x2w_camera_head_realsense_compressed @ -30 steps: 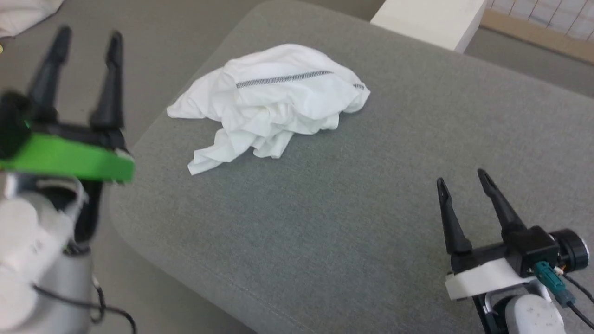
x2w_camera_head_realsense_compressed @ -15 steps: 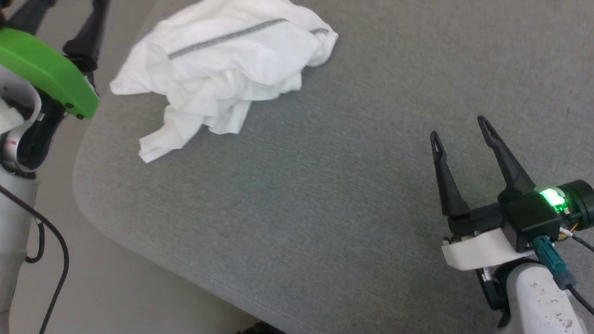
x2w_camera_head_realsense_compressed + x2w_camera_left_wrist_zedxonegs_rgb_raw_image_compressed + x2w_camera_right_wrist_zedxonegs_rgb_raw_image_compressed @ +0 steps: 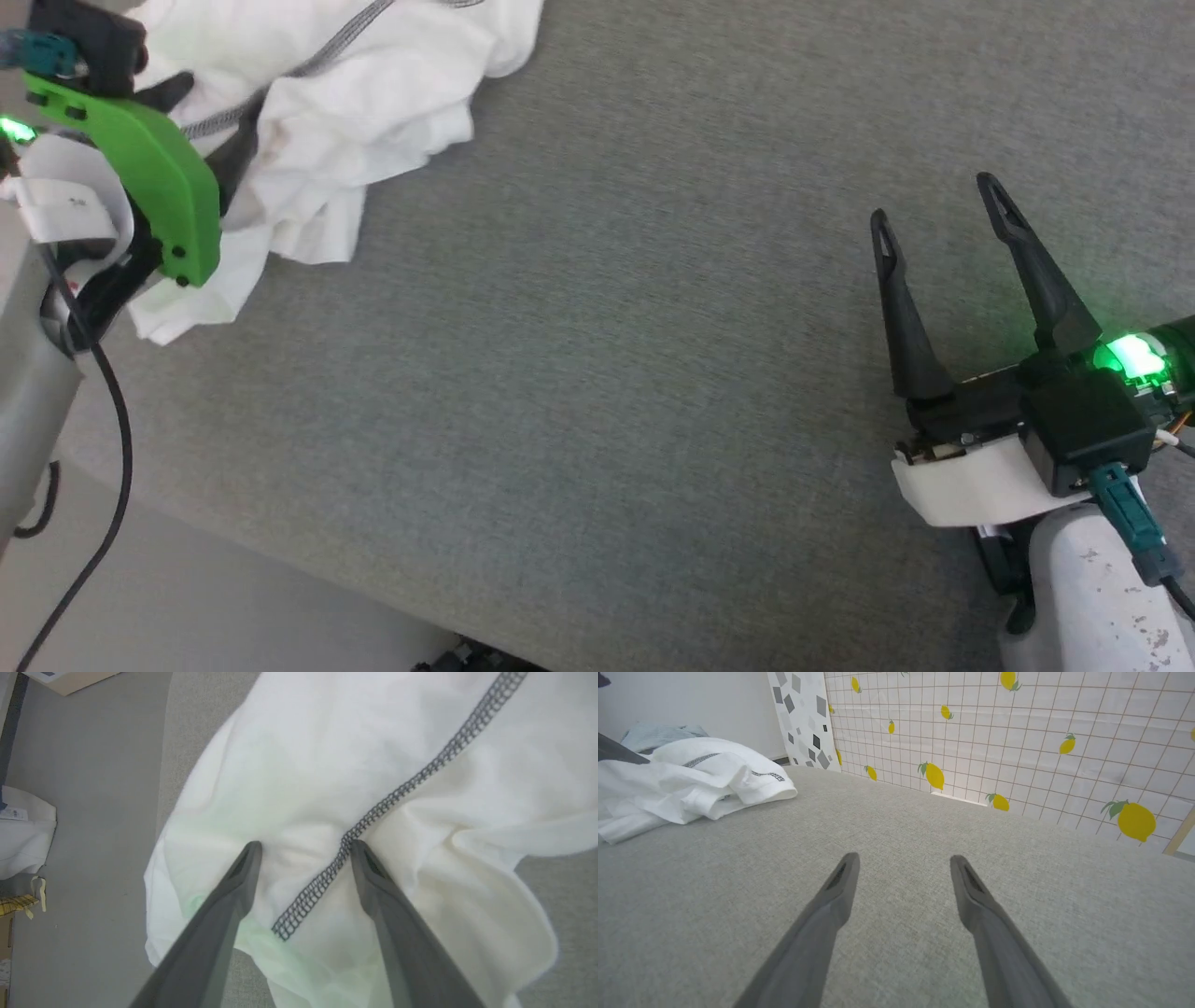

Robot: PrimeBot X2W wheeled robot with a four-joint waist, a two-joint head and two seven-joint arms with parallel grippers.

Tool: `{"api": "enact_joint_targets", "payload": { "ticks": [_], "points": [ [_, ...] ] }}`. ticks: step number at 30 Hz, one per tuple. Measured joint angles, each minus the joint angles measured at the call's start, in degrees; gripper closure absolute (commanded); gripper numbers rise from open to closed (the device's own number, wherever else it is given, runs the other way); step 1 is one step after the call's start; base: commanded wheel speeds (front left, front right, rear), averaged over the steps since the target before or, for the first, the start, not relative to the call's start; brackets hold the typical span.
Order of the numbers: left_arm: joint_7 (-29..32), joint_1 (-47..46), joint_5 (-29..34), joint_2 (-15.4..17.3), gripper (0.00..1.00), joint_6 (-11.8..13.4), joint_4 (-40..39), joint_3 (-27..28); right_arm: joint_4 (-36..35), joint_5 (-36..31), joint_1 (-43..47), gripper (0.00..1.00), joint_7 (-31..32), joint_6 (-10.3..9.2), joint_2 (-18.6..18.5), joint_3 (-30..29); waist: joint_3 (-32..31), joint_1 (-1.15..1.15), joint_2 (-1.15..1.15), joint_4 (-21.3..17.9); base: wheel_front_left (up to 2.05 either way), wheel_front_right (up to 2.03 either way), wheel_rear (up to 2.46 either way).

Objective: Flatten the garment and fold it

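Left pincer [image 3: 304, 843] gapes over crumpled garment [image 3: 303, 765], seam [image 3: 397, 792] running diagonally.

The garment [image 3: 373, 103] lies left on the cushion [image 3: 607, 373], beneath the left hand [image 3: 306, 843], right hand [image 3: 934, 198] well apart.
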Motion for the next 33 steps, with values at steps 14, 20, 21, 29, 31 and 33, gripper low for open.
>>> {"api": "enact_joint_targets", "payload": {
  "ticks": [14, 20, 21, 29, 31, 33],
  "points": [
    [-0.69, -2.68, -5.28, 3.69, 1.0, -0.01, 5.66, -6.5, 0.2, 2.07, -0.79, 0.0, -0.89, 0.0, 0.01, -0.31, 0.09, 0.0, 0.0, -4.84, 0.0, 0.0, 0.0],
    [-1.13, -2.65, -8.99, 4.42, 1.0, -0.01, 6.62, -4.78, 3.11, 4.8, -0.73, 0.0, -2.58, 0.0, 0.01, -0.03, -3.92, -0.01, 0.0, -4.99, 0.0, 0.0, 0.0],
    [-1.15, -2.64, -9.56, 4.81, 1.0, -0.01, 6.56, -4.39, 3.58, 5.35, -0.66, 0.0, -2.89, 0.0, 0.01, 0.01, -4.77, -0.01, 0.0, -5.04, 0.0, 0.0, 0.0],
    [-1.02, -2.69, -13.95, 7.75, 1.0, 1.29, 2.42, 0.13, 7.56, 9.84, 0.82, 0.0, -4.91, 0.0, 0.0, -0.24, -11.82, -0.01, 0.0, -5.76, 0.0, 0.0, 0.0],
    [-1.03, -2.79, -15.57, 8.38, 1.0, 2.58, 0.63, 1.79, 8.43, 11.0, 1.37, 0.0, -5.19, 0.0, 0.01, -0.3, -13.81, -0.01, 0.0, -6.11, 0.0, 0.0, 0.0],
    [-0.99, -3.2, -16.69, 8.8, 1.0, 3.88, -1.16, 3.24, 9.09, 12.02, 1.77, 0.0, -5.48, 0.0, 0.01, -0.57, -15.56, -0.01, 0.0, -6.51, 0.0, 0.0, 0.0]
  ]
}}
